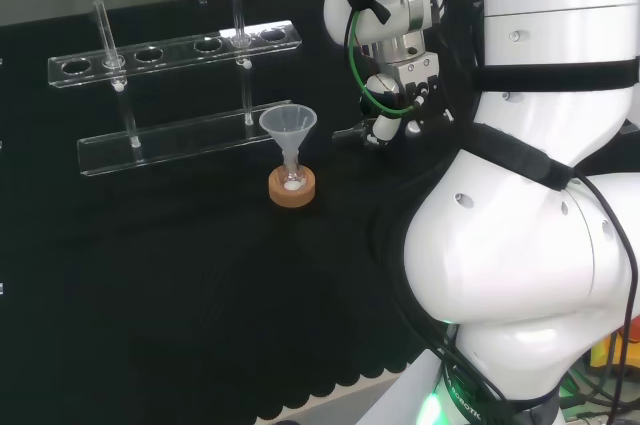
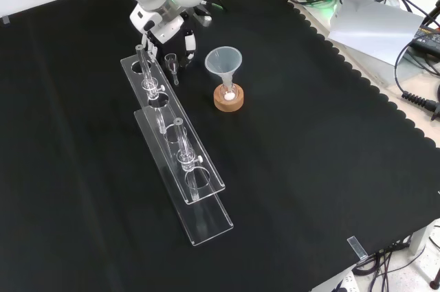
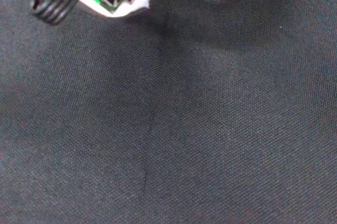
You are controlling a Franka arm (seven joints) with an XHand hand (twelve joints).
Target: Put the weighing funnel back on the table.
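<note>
Arm link (image 1: 520, 275), foreground. Weighing funnel (image 2: 172, 65): small clear piece just below hand (image 2: 163, 26) (open or clamped: cannot tell). Likely light, slick, brittle; take by bowl, not stem.

the bench cloth (image 3: 210, 129) is black, matt and finely woven, with 1 crease. the tube rack (image 1: 170, 50) is clear, glossy plastic. the funnel (image 1: 288, 125) is smooth, milky translucent plastic, and the cork ring (image 1: 292, 188) under it is dull and grainy. the arm's links (image 1: 520, 245) are glossy white shell. the hand (image 1: 395, 105) is white and black plastic.
</note>
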